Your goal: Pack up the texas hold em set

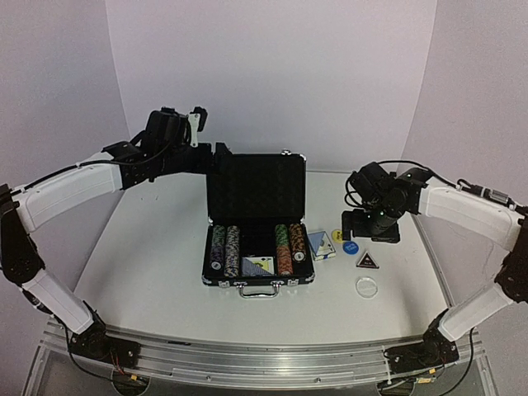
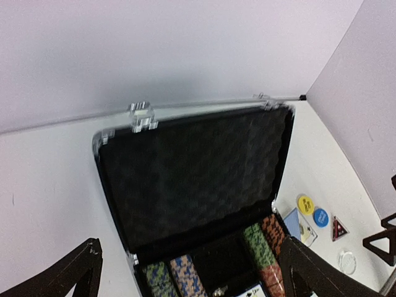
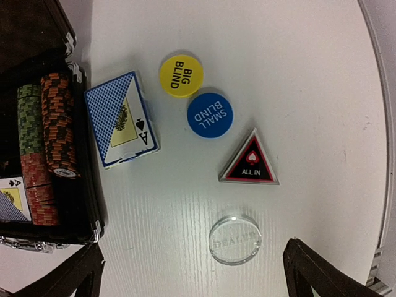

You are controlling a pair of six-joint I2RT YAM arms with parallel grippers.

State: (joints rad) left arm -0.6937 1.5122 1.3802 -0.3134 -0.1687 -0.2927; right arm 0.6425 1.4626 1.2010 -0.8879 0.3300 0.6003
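left fingers (image 2: 71, 275): spread wide, empty; held high at the upper left of the briefcase (image 1: 257, 279), its lid (image 2: 198, 173) ahead between them in the wrist view.
right fingers (image 3: 312, 267): spread wide, empty; above the loose pieces right of the briefcase, DEALER disc (image 3: 235, 239) between them, lower down.
briefcase: mid table (image 1: 140, 247), open, lid upright; poker chips (image 1: 233, 252) in rows either side, boxed deck (image 1: 257, 266) in the middle.
loose on table: second deck (image 3: 122, 119) just beside the briefcase, BIG BLIND disc (image 3: 181, 75), SMALL BLIND disc (image 3: 210, 115), ALL IN triangle (image 3: 249, 162).
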